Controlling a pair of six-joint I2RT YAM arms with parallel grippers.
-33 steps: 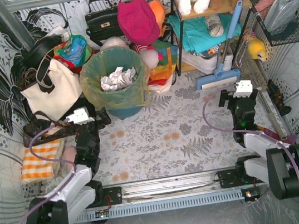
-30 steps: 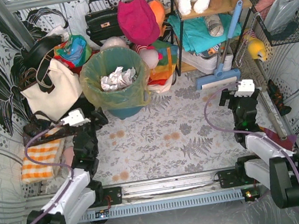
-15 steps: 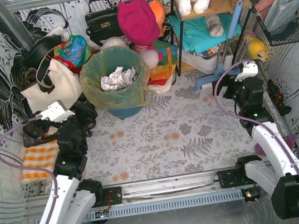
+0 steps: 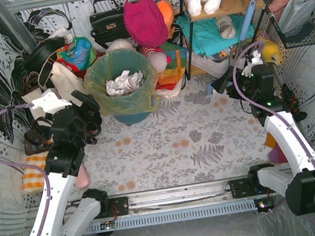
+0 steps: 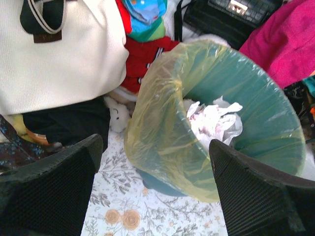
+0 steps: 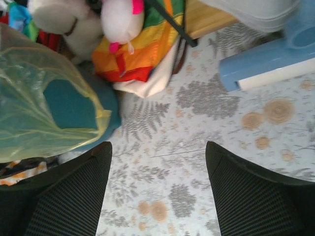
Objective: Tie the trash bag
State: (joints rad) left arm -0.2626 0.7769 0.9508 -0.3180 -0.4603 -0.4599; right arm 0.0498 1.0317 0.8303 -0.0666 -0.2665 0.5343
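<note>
The trash bag (image 4: 120, 100), translucent yellow-green, lines the teal bin (image 4: 131, 118) at the back middle, its rim folded over the bin's edge, with crumpled white paper (image 4: 124, 82) inside. In the left wrist view the trash bag (image 5: 162, 132) fills the middle, the paper (image 5: 214, 120) inside it. In the right wrist view the trash bag (image 6: 34, 113) is at the left edge. My left gripper (image 4: 88, 113) is open and empty, raised just left of the bin. My right gripper (image 4: 224, 87) is open and empty, raised well to the right of the bin.
A cream tote bag (image 4: 53, 95) stands left of the bin, beside my left gripper. Toys and coloured cloth (image 4: 164, 63) crowd behind the bin. A blue dustpan (image 6: 268, 64) and a shelf rack (image 4: 216, 32) stand at the back right. A striped orange cloth (image 4: 35, 172) lies at the left.
Both arms have risen from low, folded poses and reached forward. The left gripper moved up to the bin's left side; the right gripper moved up and back. The bag has not moved.
</note>
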